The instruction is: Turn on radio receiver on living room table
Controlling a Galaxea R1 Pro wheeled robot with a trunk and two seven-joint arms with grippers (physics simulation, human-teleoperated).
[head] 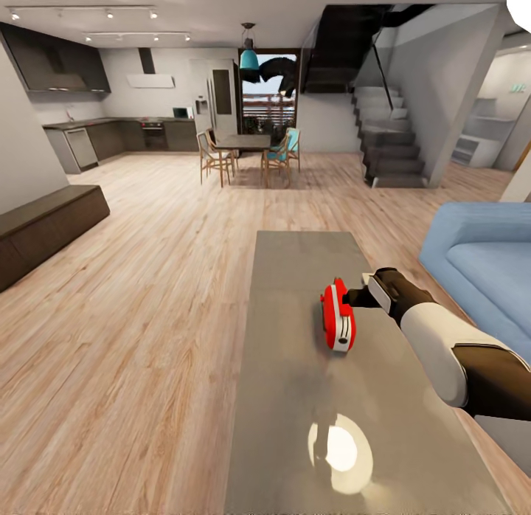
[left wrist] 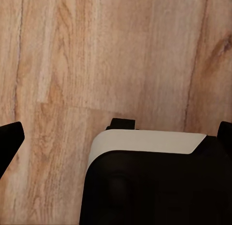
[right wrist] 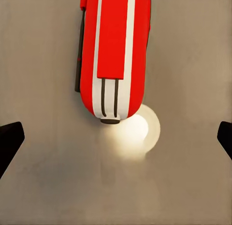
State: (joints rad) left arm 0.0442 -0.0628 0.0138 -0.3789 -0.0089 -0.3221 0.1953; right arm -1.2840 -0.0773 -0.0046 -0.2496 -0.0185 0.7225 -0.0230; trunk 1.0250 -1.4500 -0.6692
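The red radio receiver (head: 338, 316) with white rims lies on the glossy grey coffee table (head: 295, 404), towards its right side. My right arm reaches in from the right, and my right gripper (head: 355, 296) hangs right by the radio's far right end; whether they touch I cannot tell. In the right wrist view the radio (right wrist: 113, 55) lies ahead on the table top (right wrist: 48, 186), beyond the right gripper (right wrist: 116, 138), whose fingertips (right wrist: 9, 140) stand wide apart, open and holding nothing. My left gripper (left wrist: 116, 138) is open over the wood-plank floor (left wrist: 96, 55).
A blue sofa (head: 479, 264) runs along the table's right side. A low dark cabinet (head: 44, 227) stands at the left wall. Farther off are a dining table with chairs (head: 247, 150), a kitchen (head: 110, 131) and a staircase (head: 387, 146). Open floor lies left of the table.
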